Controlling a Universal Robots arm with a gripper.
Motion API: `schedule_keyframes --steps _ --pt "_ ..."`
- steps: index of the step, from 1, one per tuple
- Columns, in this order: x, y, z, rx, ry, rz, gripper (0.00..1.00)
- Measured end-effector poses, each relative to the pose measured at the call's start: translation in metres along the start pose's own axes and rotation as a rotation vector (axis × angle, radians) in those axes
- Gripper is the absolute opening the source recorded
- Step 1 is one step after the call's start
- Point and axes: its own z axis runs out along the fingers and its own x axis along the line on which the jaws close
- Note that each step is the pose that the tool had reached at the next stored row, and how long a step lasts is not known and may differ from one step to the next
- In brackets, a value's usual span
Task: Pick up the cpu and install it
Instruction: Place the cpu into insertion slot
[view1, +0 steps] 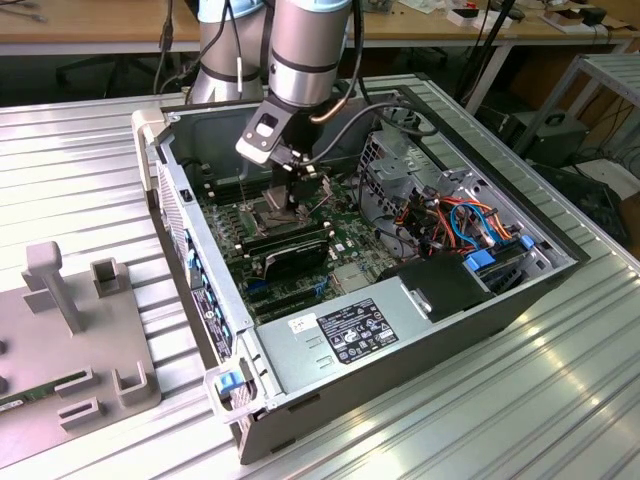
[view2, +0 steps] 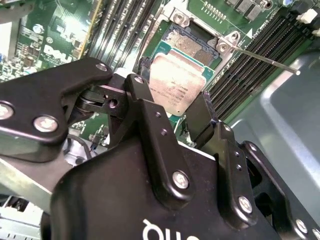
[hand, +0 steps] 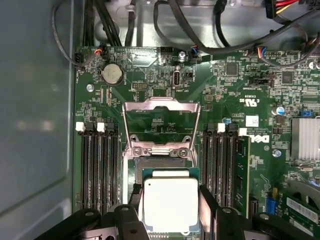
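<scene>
Silver-grey and flat, the cpu (hand: 170, 200) is clamped by two opposite edges in your pincer (view2: 173, 107). By my judgement, that grip keeps the metal top level and leaves the underside untouched. In both wrist views the cpu hangs over one side of the socket (view2: 192, 42), whose gold contact field is partly uncovered. The hinged metal frame (hand: 161, 125) stands swung back, so the way down is open. In the exterior view you find the pincer at the upper middle of the frame, inside the computer case (view1: 180, 230) lying on the table (view1: 80, 160). You cannot tell whether the cpu touches the socket: the chip itself and the pincer's body hide the gap
</scene>
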Motion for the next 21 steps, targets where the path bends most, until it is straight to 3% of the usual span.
schedule_keyframes --steps 10,21 --pt "0.0011 -0.0011 0.0069 0.0001 -0.0001 0.0 0.54" --pt "0.0014 -0.0026 0.0091 0.0 -0.0003 0.001 0.54"
